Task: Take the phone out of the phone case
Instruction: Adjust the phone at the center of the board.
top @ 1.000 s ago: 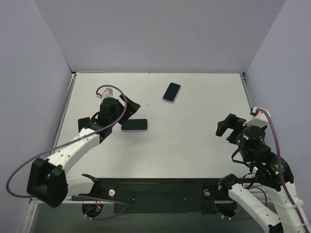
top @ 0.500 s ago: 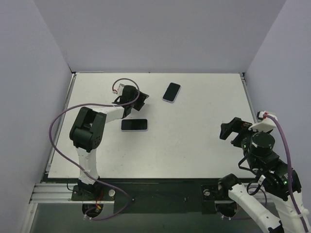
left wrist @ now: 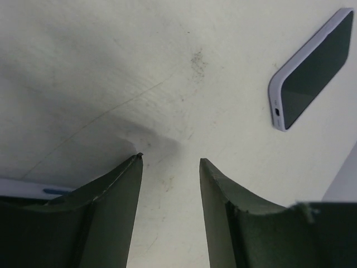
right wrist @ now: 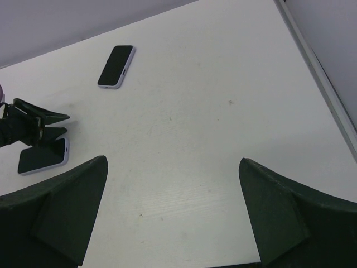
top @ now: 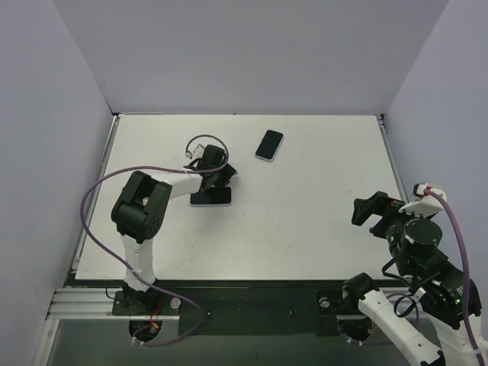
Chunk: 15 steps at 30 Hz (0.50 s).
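Observation:
Two dark-screened phones in lavender cases lie on the white table. One phone (top: 269, 145) lies far of centre and also shows in the left wrist view (left wrist: 312, 70) and the right wrist view (right wrist: 116, 66). The other phone (top: 211, 197) lies left of centre and also shows in the right wrist view (right wrist: 43, 157); only its pale edge (left wrist: 28, 187) shows in the left wrist view. My left gripper (top: 226, 173) is open and empty, low over the table just beyond this nearer phone (left wrist: 170, 162). My right gripper (top: 369, 212) is open wide and empty (right wrist: 173, 167), far from both.
The white table (top: 305, 221) is walled by grey panels at the left, back and right. Its raised right edge (right wrist: 318, 72) runs beside my right arm. My left arm's purple cable (top: 95, 194) loops over the table's left side.
My left gripper has swung from beside the nearer phone up toward the far phone, then come down close over the nearer phone's far edge. My right arm has drawn back toward the near right.

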### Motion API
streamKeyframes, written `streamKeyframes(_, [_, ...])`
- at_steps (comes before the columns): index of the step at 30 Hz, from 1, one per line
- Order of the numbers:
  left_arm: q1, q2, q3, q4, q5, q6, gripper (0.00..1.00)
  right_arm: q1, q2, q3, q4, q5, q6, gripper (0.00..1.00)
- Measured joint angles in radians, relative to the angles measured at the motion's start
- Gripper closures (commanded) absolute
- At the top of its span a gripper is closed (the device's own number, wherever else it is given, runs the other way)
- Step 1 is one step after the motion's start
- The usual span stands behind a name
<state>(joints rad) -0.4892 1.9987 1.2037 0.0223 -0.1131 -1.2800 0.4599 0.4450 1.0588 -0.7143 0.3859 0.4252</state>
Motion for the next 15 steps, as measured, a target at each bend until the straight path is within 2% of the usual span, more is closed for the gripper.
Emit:
streamKeyframes(2, [-0.002,-0.026,-0.003,-0.058,-0.021,0.042,0.46,0.0,-0.005,0.0,-0.003,0.004,0.002,0.03])
streamKeyframes(3, [-0.003,-0.04,-0.004,-0.089,-0.034,0.066,0.51,0.0,-0.006,0.0,-0.003,0.005,0.004,0.03])
streamKeyframes(5, [-0.007,-0.072,-0.011,-0.138,-0.057,0.109,0.56,0.0,-0.006,0.0,-0.004,0.008,0.008,0.04])
streamKeyframes(8, [-0.018,-0.135,-0.039,-0.199,-0.087,0.17,0.56,0.0,-0.006,0.0,-0.005,0.011,0.019,0.05])
streamKeyframes(12, [-0.041,-0.28,-0.15,-0.245,-0.119,0.241,0.54,0.0,-0.006,0.0,-0.006,0.01,0.033,0.06])
streamKeyframes(14, [-0.049,-0.363,-0.214,-0.26,-0.12,0.274,0.51,0.0,-0.005,0.0,-0.006,0.009,0.042,0.07])
streamKeyframes(15, [-0.051,-0.401,-0.24,-0.268,-0.121,0.292,0.46,0.0,-0.005,0.001,-0.006,0.008,0.045,0.07])
